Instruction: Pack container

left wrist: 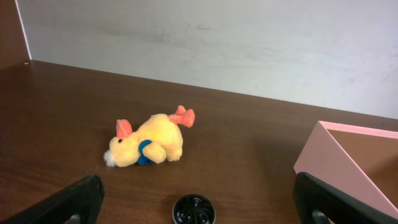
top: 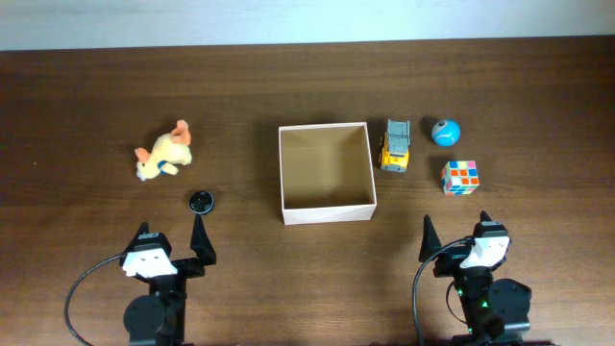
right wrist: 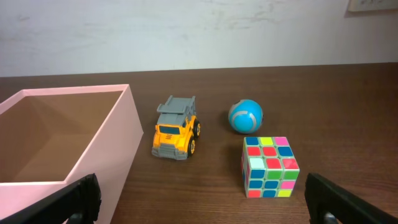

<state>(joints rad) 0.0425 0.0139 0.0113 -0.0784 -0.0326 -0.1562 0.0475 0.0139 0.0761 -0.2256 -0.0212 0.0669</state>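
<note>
The left gripper point(top: 173, 233) and right gripper point(top: 456, 229) are seen with jaws spread wide, nothing held. The container point(top: 327, 212) (pink outside, tan inside) is placed ahead of both, untouched, between the two pairs of jaws.

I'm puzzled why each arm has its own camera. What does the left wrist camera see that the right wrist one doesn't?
Only the left wrist view: a yellow plush toy and a small black disc. Only the right wrist view: a yellow toy truck, a blue ball and a puzzle cube. Both: part of the container and the brown table.
</note>
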